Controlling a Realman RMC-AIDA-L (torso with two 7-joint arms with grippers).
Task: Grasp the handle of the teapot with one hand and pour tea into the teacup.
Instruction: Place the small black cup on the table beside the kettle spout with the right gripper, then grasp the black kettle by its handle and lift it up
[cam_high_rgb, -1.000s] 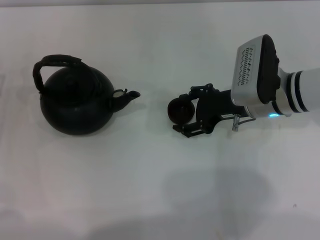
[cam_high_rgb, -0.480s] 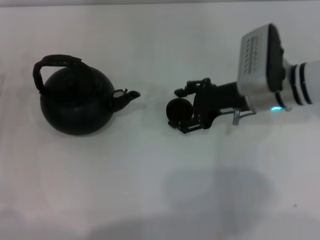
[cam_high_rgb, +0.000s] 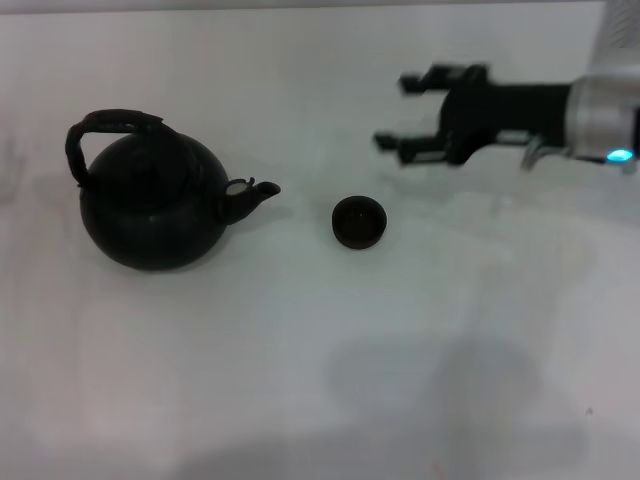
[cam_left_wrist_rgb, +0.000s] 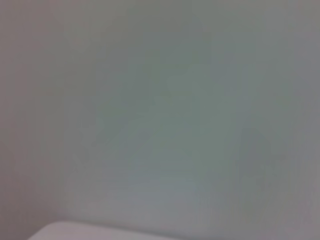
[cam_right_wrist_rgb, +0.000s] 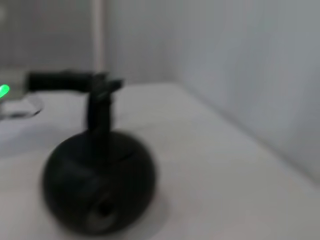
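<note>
Here, on the left of the white table (cam_high_rgb: 300, 380), the teapot (cam_high_rgb: 152, 203) sits upright, a large round matte-black body with its lid on. Its handle (cam_high_rgb: 105, 125) arches over the top, thick and rough along the upper part, and nothing touches it. The short spout (cam_high_rgb: 250, 195) points to the right toward the teacup (cam_high_rgb: 358, 221), its dark tip showing at the mouth. The teacup stands on the table just past the spout, apart from it, a small dark round cup resting upright on its own. Farther right and beyond the cup, my right gripper (cam_high_rgb: 395, 112) hangs above the table with its two black fingers spread apart and nothing between them; it is clear of the cup and well away from the teapot. My silver wrist housing runs off the right edge, with a small blue-green light on it. From my right wrist camera I see the teapot (cam_right_wrist_rgb: 99, 185) from the spout side, blurred, with its handle (cam_right_wrist_rgb: 100, 107) rising over it. My left wrist camera shows only a plain pale surface, and my left gripper appears at the left of my right wrist view.
</note>
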